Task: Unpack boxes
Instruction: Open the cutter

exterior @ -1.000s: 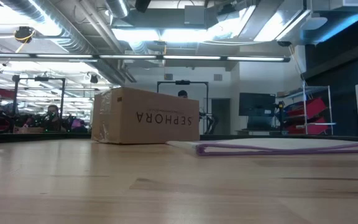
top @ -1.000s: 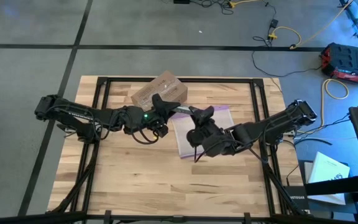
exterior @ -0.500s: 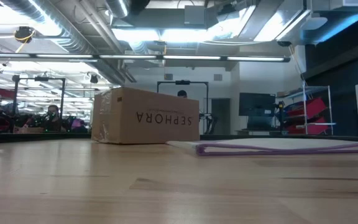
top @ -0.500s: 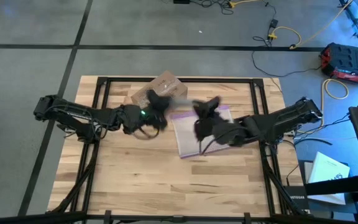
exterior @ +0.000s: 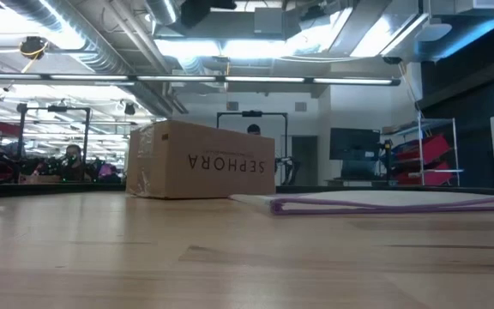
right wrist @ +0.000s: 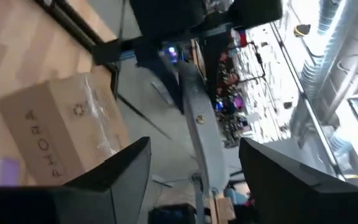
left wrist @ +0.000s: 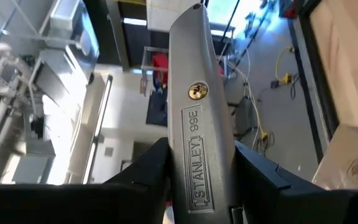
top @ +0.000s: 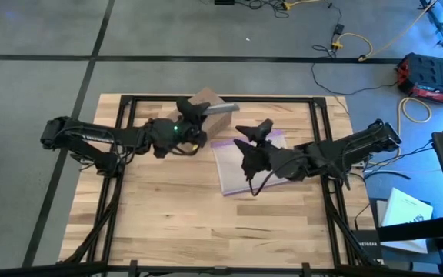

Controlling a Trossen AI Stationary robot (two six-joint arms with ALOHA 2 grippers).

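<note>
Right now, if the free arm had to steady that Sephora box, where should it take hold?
Probably across the box's two long side walls, coming down from above with the right end effector, which hangs open over the plastic bag. The box sits flat and closed, so its top offers nothing to pinch. The left end effector holds the knife.
</note>
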